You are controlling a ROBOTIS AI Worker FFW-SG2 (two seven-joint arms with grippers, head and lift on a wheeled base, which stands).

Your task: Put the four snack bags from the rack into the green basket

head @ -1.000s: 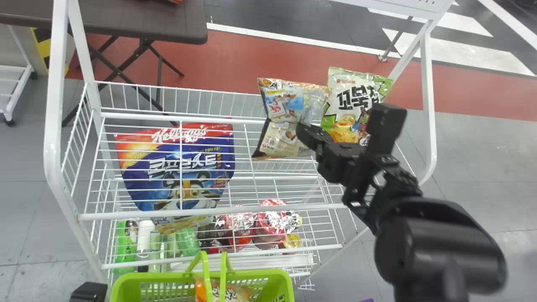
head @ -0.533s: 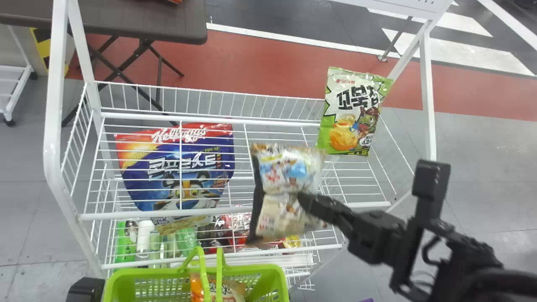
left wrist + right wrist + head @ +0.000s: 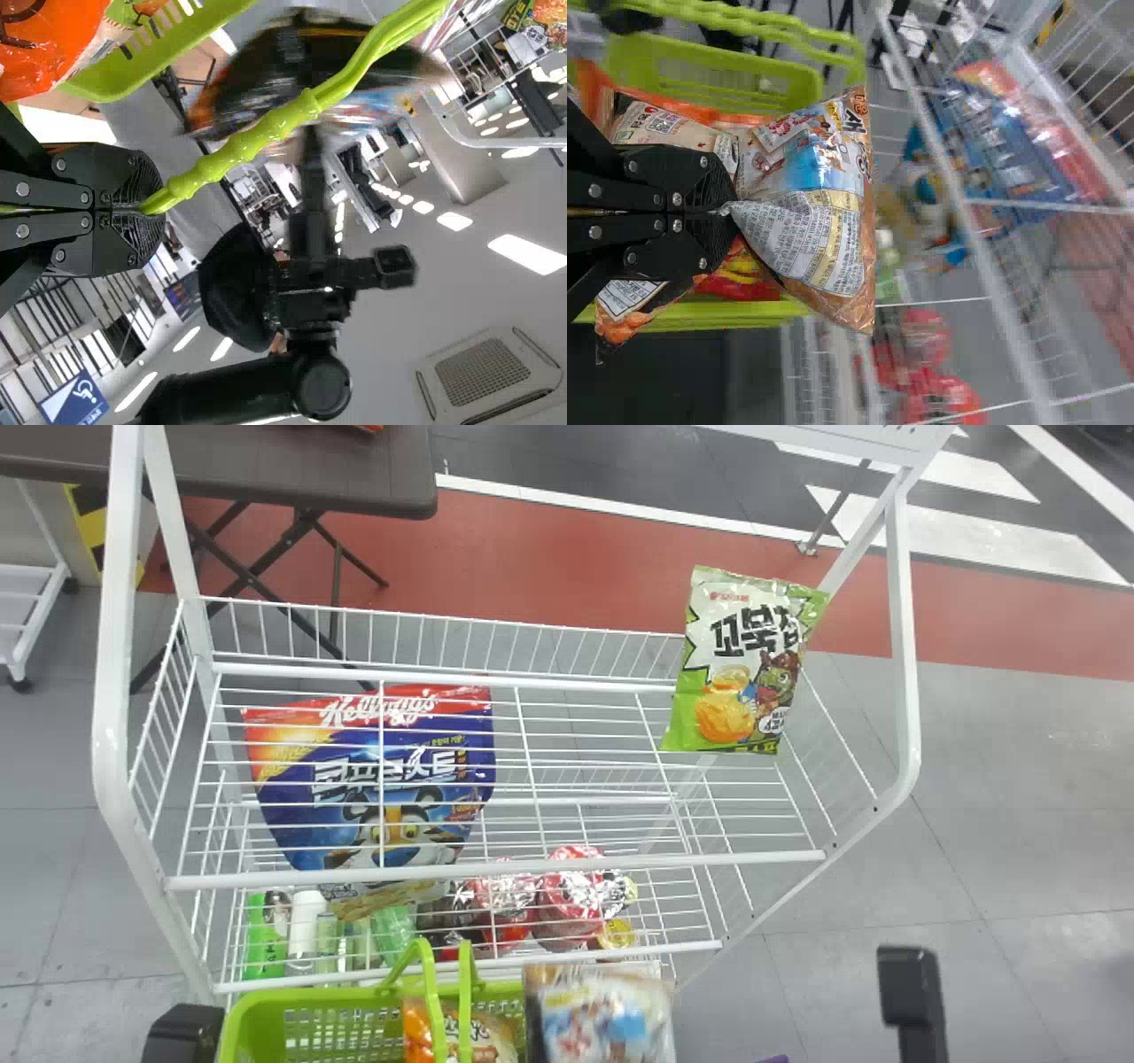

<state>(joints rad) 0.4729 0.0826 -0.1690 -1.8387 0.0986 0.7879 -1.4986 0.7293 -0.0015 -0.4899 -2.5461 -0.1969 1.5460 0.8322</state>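
In the head view my right gripper (image 3: 912, 992) is low at the right, and a tan and blue snack bag (image 3: 601, 1019) hangs at the right end of the green basket (image 3: 306, 996). My right gripper (image 3: 725, 211) is shut on that bag's edge (image 3: 806, 221), over the basket (image 3: 718, 71), in the right wrist view. Low at the left is my left gripper (image 3: 182, 1036); its own wrist view shows the left gripper (image 3: 146, 209) shut on the basket handle (image 3: 257, 133). An orange bag (image 3: 483, 1038) lies in the basket. A green bag (image 3: 740, 669) leans at the rack's right end.
The white wire rack (image 3: 496, 871) stands behind the basket. A big blue cereal bag (image 3: 390, 779) leans at its left; red packs (image 3: 571, 895) and bottles (image 3: 306, 930) sit on the lower shelf. A dark table (image 3: 310, 465) is at the back left.
The right arm has carried the tan and blue bag from above the rack's upper shelf down toward me, to the basket's right end. The basket has shifted slightly to the left.
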